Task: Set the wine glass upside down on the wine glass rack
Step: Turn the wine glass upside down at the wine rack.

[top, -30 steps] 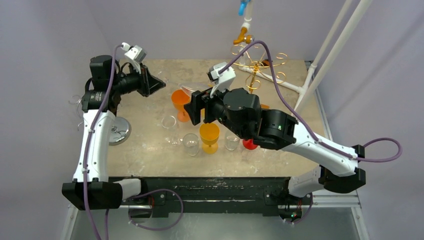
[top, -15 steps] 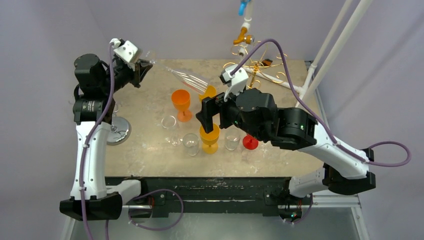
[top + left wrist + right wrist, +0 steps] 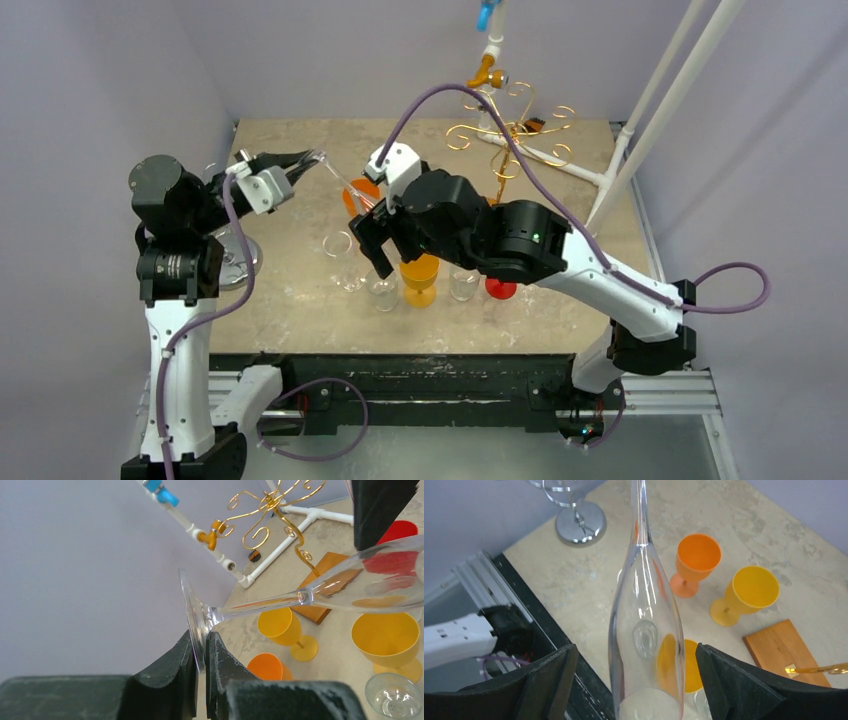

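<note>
Left gripper (image 3: 200,647) clamped on glass foot, right gripper (image 3: 636,680) spread wide

The clear wine glass (image 3: 320,592) hangs tilted above the table (image 3: 290,290), its bowl between the right gripper's jaws, touching neither. I'd close those gently around the bowl before the left lets go of the foot. The gold wire rack (image 3: 505,135) stands well apart.
</note>
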Available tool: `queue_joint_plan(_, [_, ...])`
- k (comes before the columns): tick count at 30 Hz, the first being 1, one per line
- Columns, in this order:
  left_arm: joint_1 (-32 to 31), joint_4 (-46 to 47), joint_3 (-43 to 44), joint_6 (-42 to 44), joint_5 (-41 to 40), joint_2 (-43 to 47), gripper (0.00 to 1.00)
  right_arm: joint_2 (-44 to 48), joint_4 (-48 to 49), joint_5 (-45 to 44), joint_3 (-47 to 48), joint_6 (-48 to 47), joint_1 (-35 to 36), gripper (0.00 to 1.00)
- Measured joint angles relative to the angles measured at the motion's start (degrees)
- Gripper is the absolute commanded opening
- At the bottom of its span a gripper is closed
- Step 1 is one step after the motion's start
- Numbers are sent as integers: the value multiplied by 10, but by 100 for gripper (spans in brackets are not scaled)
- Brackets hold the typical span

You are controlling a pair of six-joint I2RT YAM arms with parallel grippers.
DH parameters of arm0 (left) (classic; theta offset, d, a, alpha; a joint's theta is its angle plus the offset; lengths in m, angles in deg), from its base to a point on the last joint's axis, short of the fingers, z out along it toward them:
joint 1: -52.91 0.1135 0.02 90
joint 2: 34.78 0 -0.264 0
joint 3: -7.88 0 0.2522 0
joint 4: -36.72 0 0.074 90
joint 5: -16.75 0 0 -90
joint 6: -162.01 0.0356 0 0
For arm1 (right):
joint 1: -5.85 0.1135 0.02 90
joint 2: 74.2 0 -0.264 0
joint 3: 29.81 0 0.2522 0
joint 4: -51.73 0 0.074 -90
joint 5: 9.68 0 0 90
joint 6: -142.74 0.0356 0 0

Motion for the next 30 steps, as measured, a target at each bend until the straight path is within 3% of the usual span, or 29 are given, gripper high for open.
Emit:
queue_joint_plan(3, [0,15,-15,14,26,22,0,0,7,21,-46,-8,-2,95])
queue_joint_plan(6, [0,20,-29,25,44,37,0,1,23,39,-92,-12,-7,80])
queue_joint_plan(9, [0,23,-29,30,54,40,0,5,43,50,-128,-14,-12,37])
queue_joint_plan(11, [0,32,-31,31,56,40,0,14,66,56,-154,-11,-14,13])
queue_joint_plan(12, [0,36,-33,30,59,41,0,23,81,57,-169,-10,-15,6])
queue_joint_plan(13, [0,43,-37,28,63,42,19,34,96,57,-186,-13,-15,2])
queue_joint_plan(15, [-6,57,-44,24,73,44,73,60,122,56,-224,-14,-15,0])
queue_joint_plan(16, [-7,61,-45,22,77,45,89,71,132,53,-241,-14,-15,0])
queue_joint_plan(17, [-6,62,-46,14,73,46,95,89,146,44,-266,-13,-17,0])
queue_joint_plan(19, [-3,61,-46,-6,72,46,100,135,175,25,-315,-10,-28,0])
queue_joint_plan(30, [-3,14,-50,-101,70,39,100,370,317,-86,-557,2,-125,0])
